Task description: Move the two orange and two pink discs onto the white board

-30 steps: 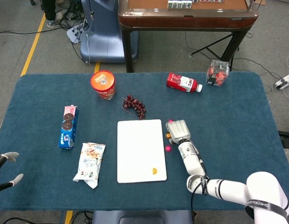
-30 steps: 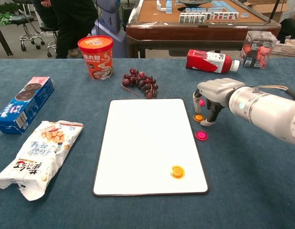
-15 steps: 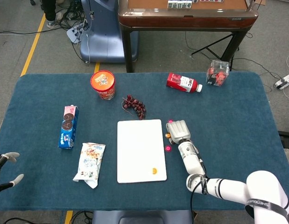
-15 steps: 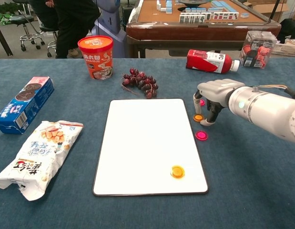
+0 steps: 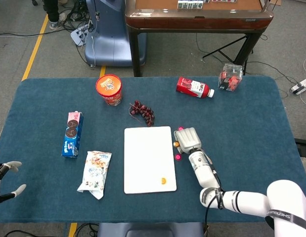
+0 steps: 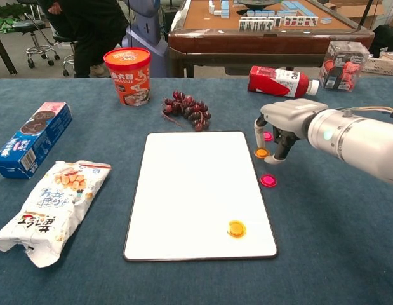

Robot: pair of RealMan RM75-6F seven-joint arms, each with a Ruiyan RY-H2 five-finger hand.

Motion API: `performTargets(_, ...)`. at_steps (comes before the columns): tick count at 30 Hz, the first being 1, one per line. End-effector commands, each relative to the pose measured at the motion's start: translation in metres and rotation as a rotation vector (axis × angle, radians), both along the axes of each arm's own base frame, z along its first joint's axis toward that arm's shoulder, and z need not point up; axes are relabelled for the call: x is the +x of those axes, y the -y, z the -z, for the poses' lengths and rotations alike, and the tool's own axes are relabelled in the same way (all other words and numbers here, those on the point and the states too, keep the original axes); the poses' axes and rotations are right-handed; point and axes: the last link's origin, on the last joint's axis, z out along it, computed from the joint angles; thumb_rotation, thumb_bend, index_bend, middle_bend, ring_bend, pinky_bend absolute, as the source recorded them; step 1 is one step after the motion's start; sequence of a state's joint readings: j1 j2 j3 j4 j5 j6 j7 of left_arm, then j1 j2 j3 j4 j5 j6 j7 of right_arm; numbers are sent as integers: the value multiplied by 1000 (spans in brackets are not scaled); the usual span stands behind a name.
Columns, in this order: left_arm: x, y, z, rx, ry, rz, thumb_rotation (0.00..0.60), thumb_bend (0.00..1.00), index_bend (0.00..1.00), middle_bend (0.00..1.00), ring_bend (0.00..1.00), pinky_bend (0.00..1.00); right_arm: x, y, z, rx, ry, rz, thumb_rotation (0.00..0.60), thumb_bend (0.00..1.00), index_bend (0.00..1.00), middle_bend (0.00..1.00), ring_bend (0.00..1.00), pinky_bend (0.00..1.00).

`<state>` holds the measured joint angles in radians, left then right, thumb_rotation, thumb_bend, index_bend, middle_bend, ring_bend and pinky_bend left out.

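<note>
Right hand [image 6: 282, 130] pinching orange disc [image 6: 262, 152] beside white board [image 6: 199, 190] — for transfer; left hand [image 5: 4, 180] open, idle.

- The white board [image 6: 199, 190] is bare save one orange disc [image 6: 236, 228] near its front right corner.
- Grapes [image 6: 187, 108] crowd its far edge.
- A snack bag [image 6: 49, 206] lies well left.

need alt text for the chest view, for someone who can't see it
The robot's right hand pinches an orange disc just right of a white board on a blue table; a second orange disc already lies on the board, and two pink discs sit off it.
</note>
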<state>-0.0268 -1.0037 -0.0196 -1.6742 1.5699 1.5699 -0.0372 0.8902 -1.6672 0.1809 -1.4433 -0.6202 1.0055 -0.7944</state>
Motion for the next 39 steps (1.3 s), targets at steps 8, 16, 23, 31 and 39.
performTargets(8,-1,-1,1,1,-3,-4,600,72,423,469,376,561,13,-26,-2,64,11,-80,600,285,499,1000,1000,1000)
performTargets(16,0,0,0,6,-3,-2,600,72,423,469,376,561,25,-58,10,167,33,-159,600,284,499,1000,1000,1000)
performTargets(23,0,0,-1,8,-1,-1,600,72,423,469,376,561,37,-83,14,237,62,-221,600,283,499,1000,1000,1000)
performTargets(31,0,0,-2,10,-1,-1,600,73,423,469,376,561,43,-100,17,284,76,-264,600,282,499,1000,1000,1000)
performTargets(39,0,0,-2,11,-1,-1,600,72,423,469,376,561,46,-107,20,307,83,-287,600,282,499,1000,1000,1000)
